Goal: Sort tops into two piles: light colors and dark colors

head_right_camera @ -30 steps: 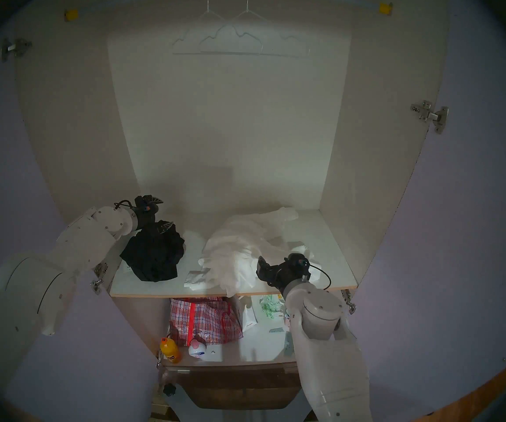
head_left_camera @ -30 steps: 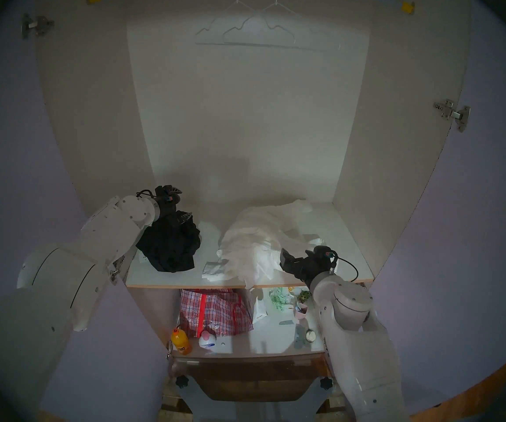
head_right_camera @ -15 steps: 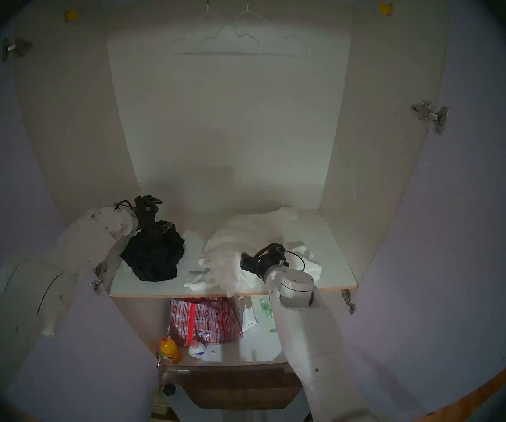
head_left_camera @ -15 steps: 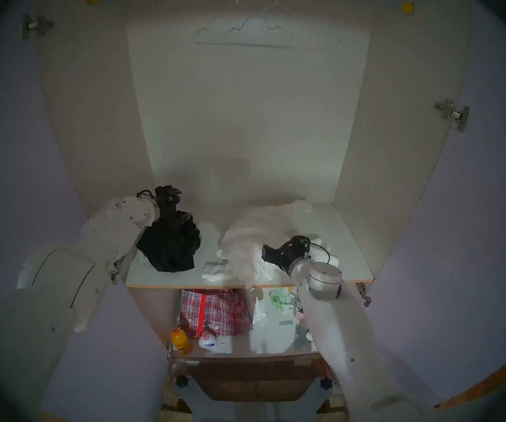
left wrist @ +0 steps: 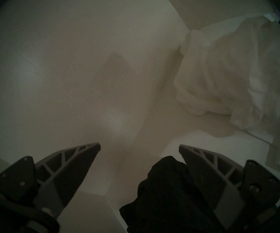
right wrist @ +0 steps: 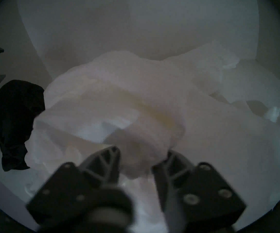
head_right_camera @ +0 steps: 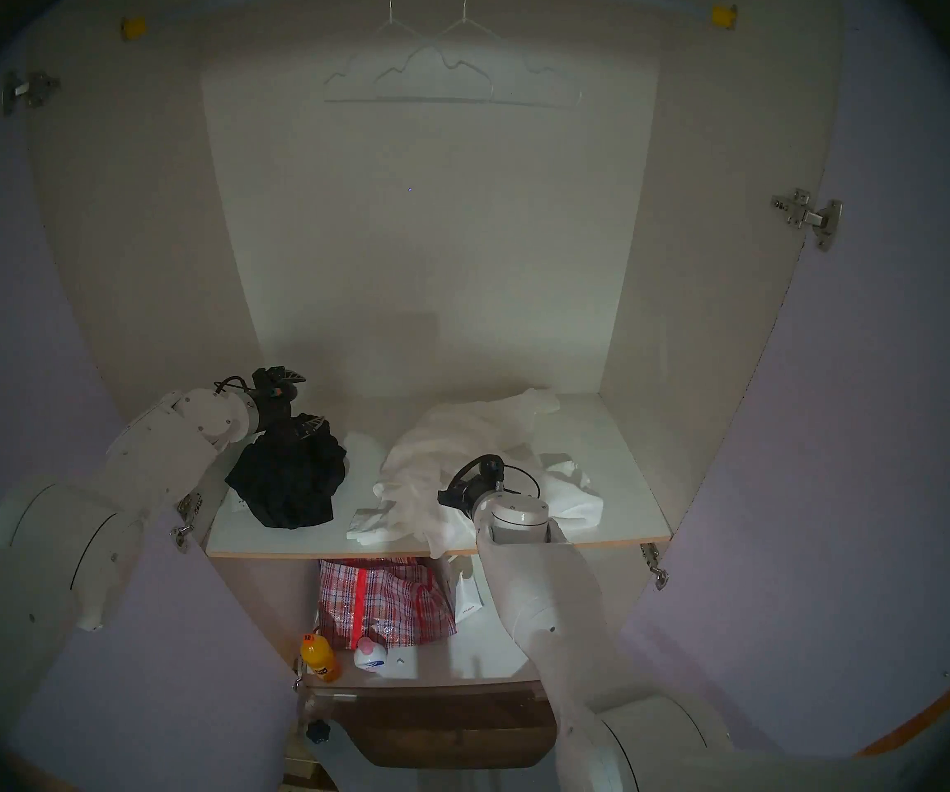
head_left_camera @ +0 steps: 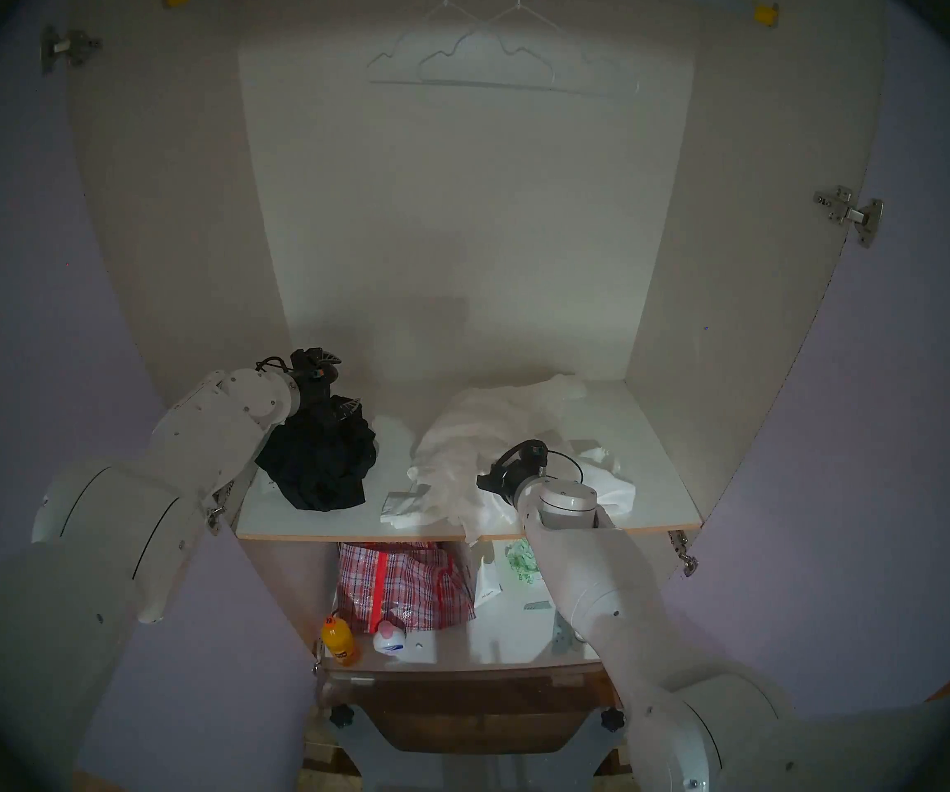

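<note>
On the upper shelf (head_left_camera: 650,431) of an open wardrobe, the left gripper (head_left_camera: 341,382) hangs at the far left, its jaws spread wide with nothing between them; its lower finger sits just above the black garment (head_left_camera: 318,459), which lies bunched on the shelf's left part. In the left wrist view the black cloth (left wrist: 161,194) bulges up beside one finger without being pinched. To the right, apart from it, the white garments (head_left_camera: 478,436) form a larger wrinkled heap across the shelf's middle and right, one fold drooping over the front edge. The right gripper (right wrist: 142,155) is pushed into this heap near the front; its jaws stand partly apart with white cloth (right wrist: 136,110) bulging between them, though whether they pinch it I cannot tell. On the lower shelf lie a red-checked bag (head_left_camera: 404,585), an orange bottle (head_left_camera: 339,642) and a small white carton (head_left_camera: 487,582); their labels are too small to read
</note>
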`<control>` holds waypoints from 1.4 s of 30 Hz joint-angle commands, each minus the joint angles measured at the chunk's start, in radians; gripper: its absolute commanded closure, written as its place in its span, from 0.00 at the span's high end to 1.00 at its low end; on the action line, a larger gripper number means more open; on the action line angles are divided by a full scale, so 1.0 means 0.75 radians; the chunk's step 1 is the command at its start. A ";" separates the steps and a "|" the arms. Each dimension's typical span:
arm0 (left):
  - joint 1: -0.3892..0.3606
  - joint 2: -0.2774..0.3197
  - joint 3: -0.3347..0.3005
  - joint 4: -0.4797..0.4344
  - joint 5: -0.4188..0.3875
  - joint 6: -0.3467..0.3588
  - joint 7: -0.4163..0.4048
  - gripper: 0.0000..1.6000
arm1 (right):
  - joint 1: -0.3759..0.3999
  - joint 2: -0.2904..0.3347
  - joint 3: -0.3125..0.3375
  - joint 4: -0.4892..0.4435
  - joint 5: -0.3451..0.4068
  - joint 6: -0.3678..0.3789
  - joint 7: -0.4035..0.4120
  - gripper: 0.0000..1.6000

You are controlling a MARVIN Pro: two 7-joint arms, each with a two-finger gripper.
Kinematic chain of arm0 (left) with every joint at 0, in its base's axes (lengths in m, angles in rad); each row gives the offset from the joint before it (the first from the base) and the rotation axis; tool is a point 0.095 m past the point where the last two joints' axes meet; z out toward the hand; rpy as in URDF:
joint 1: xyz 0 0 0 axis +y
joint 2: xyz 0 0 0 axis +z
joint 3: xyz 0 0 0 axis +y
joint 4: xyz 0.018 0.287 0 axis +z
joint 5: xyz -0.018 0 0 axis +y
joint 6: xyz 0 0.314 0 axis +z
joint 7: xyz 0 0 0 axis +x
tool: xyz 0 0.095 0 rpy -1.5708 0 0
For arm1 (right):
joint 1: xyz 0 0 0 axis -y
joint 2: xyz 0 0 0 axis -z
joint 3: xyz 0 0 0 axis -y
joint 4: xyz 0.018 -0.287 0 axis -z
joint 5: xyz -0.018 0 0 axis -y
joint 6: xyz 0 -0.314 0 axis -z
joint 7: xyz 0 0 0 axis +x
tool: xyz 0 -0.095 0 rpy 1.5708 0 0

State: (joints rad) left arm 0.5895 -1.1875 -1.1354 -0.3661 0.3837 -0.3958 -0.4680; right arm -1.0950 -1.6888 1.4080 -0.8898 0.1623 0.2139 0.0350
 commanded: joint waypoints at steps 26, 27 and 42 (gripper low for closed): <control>-0.034 0.003 -0.014 -0.053 -0.011 0.005 -0.007 1.00 | -0.191 -0.002 -0.105 -0.860 -0.345 -0.209 -0.411 0.00; -0.033 0.003 -0.014 -0.055 -0.011 0.006 -0.007 1.00 | -0.182 0.012 -0.102 -0.852 -0.353 -0.210 -0.432 0.00; -0.028 0.004 -0.016 -0.063 -0.009 0.009 -0.006 1.00 | -0.131 0.043 0.206 -0.809 -0.187 -0.208 -0.502 0.00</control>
State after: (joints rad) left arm 0.6002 -1.1835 -1.1395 -0.3898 0.3831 -0.3905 -0.4709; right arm -1.2488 -1.6719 1.5198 -1.4713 0.0091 0.0859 -0.3301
